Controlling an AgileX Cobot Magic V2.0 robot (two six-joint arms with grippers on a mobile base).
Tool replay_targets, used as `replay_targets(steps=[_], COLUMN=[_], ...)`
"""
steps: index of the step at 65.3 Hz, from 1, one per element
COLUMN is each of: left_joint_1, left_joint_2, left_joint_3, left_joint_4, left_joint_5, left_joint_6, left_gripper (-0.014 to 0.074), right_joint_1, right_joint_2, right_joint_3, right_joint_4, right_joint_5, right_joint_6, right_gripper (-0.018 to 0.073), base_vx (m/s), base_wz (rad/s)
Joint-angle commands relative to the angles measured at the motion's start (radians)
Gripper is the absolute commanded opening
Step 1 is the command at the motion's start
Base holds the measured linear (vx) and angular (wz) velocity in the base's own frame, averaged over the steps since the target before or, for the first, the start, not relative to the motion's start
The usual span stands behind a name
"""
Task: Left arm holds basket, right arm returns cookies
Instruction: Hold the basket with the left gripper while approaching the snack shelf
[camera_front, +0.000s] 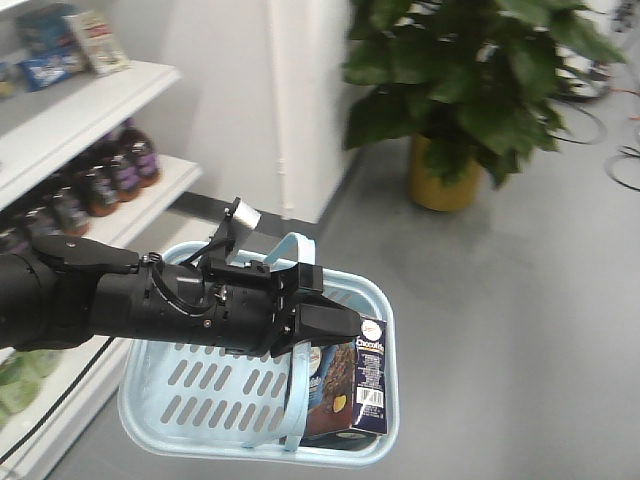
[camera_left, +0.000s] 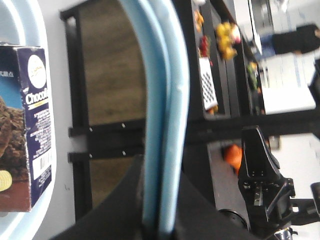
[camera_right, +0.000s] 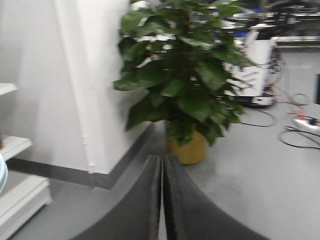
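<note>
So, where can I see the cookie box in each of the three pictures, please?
Front view: lower middle, the cookie box stands in the right end of the basket.
Left wrist view: at the far left edge, cut off by the frame.
Right wrist view: not in it.
Shared landmark: the basket handles in the first two; the potted plant links front and right wrist views.

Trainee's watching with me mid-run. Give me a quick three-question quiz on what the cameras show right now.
1. True or false: the right pincer is shut on the cookies box.
2. Where is the cookies box? A) on a shelf B) in the basket C) on the floor
3. Fill in: the left pincer is shut on the basket's ____.
Key: 1 false, it is shut on nothing. 2 B. 3 handles.
</note>
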Motion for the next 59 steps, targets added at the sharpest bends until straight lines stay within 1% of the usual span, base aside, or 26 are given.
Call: replay_targets(steps=[1,59], left_joint_1=[-0.004,-0.004], left_joint_2=[-0.052,-0.052], left_joint_3=[-0.029,-0.029], left_joint_4=[-0.062,-0.062], left_joint_5=[0.045,0.045], left_joint_6=[0.016,0.016], left_gripper=[-0.0006,-0.0006], right_joint_1=[-0.005,-0.005], right_joint_2=[-0.012,-0.012], right_joint_3=[0.003,0.003], right_joint_4=[-0.004,-0.004], right_joint_5=[-0.067,-0.067], right_joint_6=[-0.005,-0.005], right_gripper=[-0.0008,-0.0008], base_vx=[0.21,0.2], base_wz=[0.75,0.7])
